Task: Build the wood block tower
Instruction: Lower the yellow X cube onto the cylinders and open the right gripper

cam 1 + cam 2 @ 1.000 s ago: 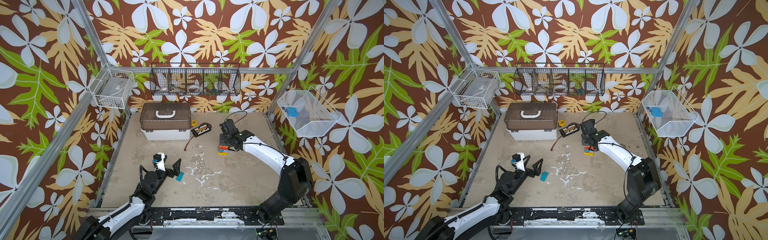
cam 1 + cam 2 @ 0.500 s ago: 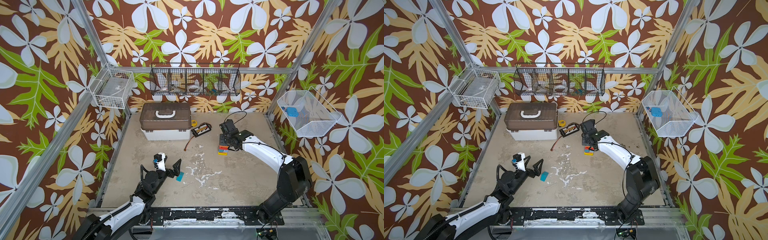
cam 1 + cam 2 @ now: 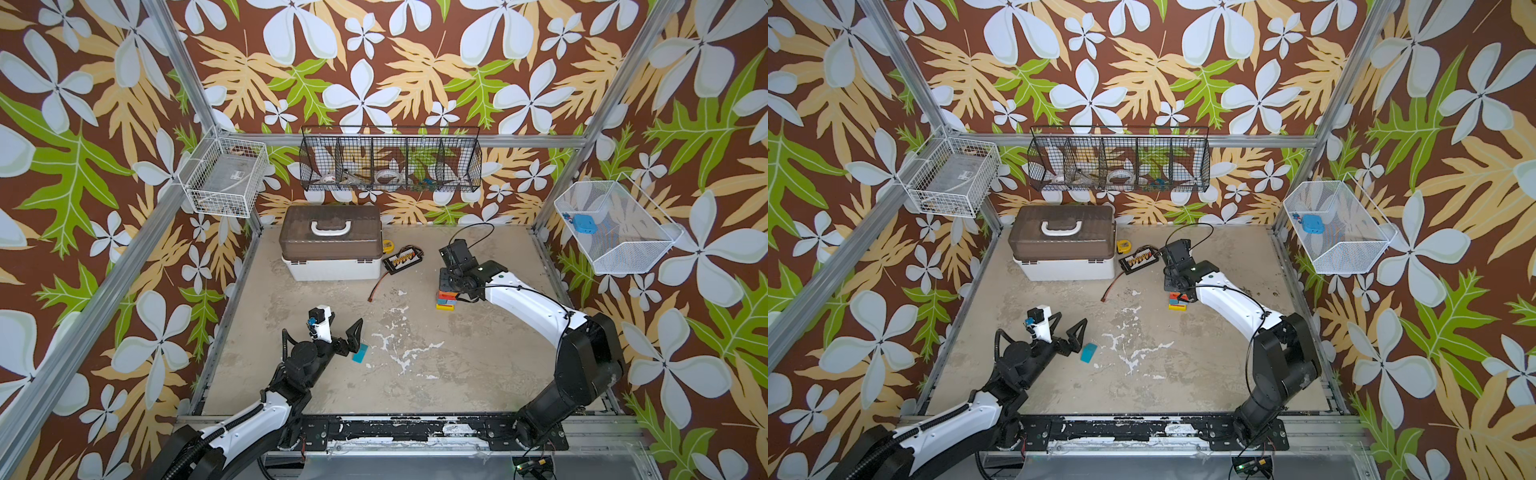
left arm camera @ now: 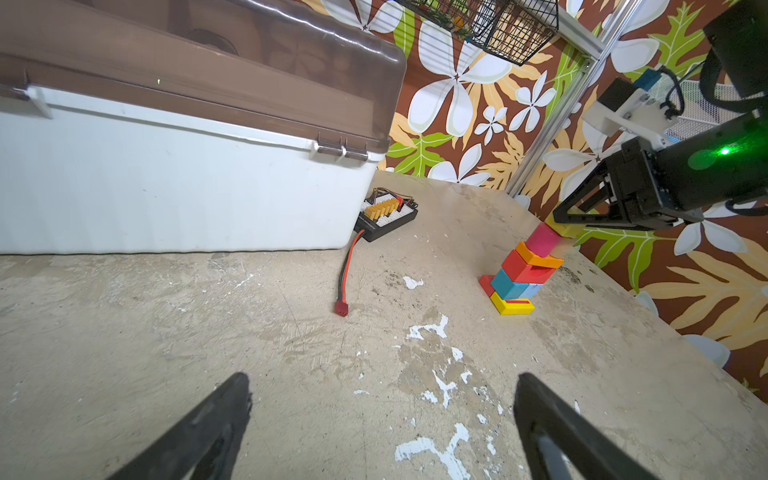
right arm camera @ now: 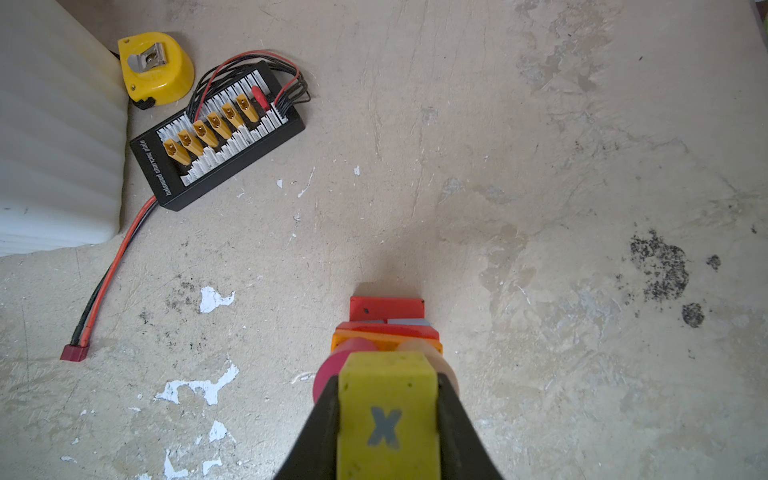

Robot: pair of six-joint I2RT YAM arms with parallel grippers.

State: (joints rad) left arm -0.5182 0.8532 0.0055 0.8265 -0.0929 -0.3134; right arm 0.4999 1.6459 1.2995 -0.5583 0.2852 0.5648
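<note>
Two grippers | right gripper [image 5: 387,388] clamps yellow block [image 5: 387,440] atop the tower [image 4: 521,272], over its pink cylinder [image 5: 353,347] and tan cylinder [image 5: 415,347] | left gripper [image 4: 382,380] spread wide, empty, well apart from the tower, like the teal block [image 3: 1089,353] | we fear an off-centre release rolls the cylinders, toppling it.

Bright even light, soft shadows; wrist views warp at edges.

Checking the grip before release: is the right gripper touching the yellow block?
Touching. The right wrist view shows the right gripper clamped against both sides of the yellow block, no gap.
</note>
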